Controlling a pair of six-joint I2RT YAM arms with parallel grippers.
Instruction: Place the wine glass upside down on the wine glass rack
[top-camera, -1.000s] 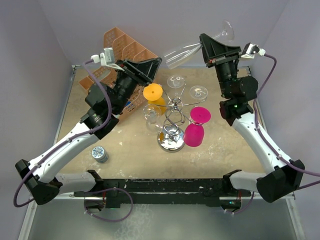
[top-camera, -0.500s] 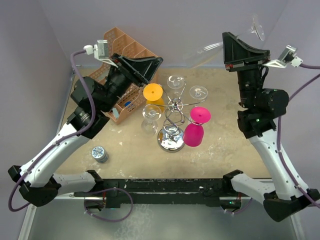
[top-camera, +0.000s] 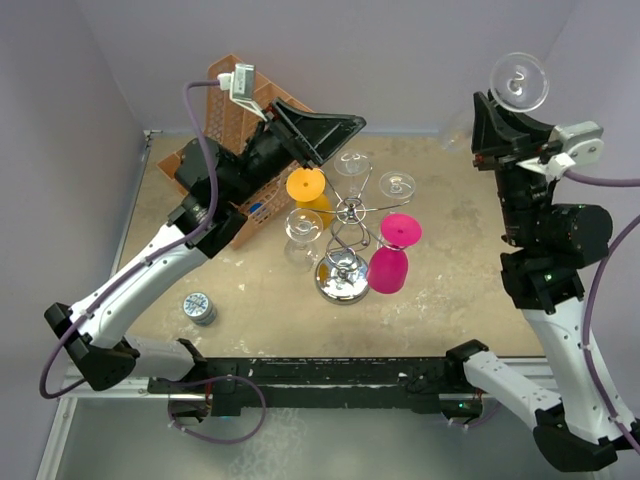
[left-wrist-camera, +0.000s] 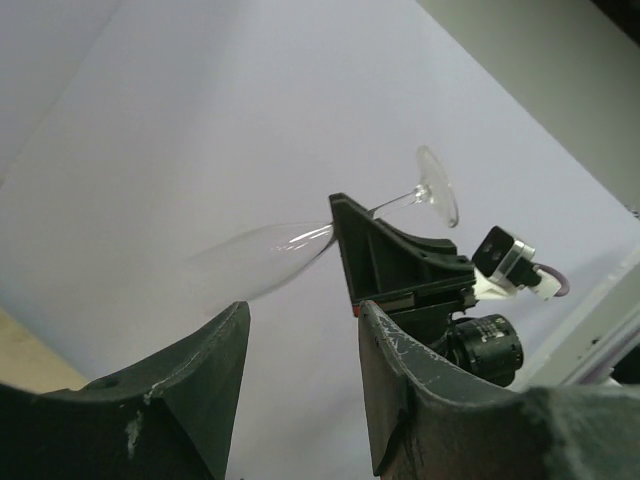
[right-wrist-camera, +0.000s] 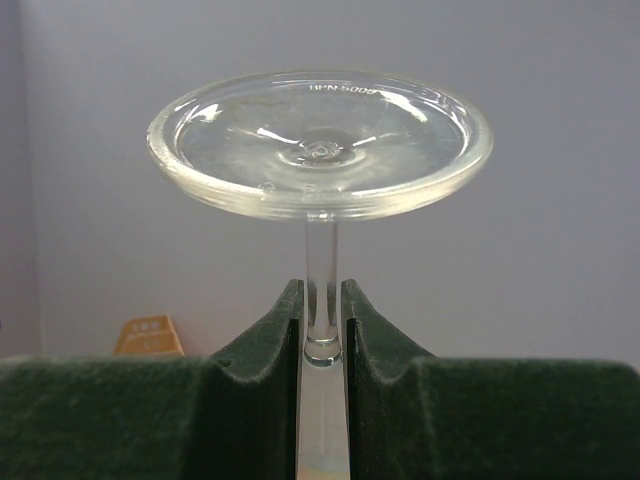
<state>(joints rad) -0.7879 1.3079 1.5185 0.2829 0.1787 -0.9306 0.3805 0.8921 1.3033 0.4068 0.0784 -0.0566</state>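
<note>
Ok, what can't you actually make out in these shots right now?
- Right wrist: the wine glass bowl, hidden below the right gripper fingers.
- Top: free loops on the wine glass rack, wires too fine.
- Top: the small tin lid print, too small.
- Both wrist views: rack out of frame.

Locate the tan, scuffed table (top-camera: 450, 290) across the middle of the frame. The wine glass rack (top-camera: 345, 270) stands on it at centre, on a round chrome base. An orange mesh organiser (top-camera: 228, 112) sits at upper left. A small round tin (top-camera: 200, 308) rests at lower left.
</note>
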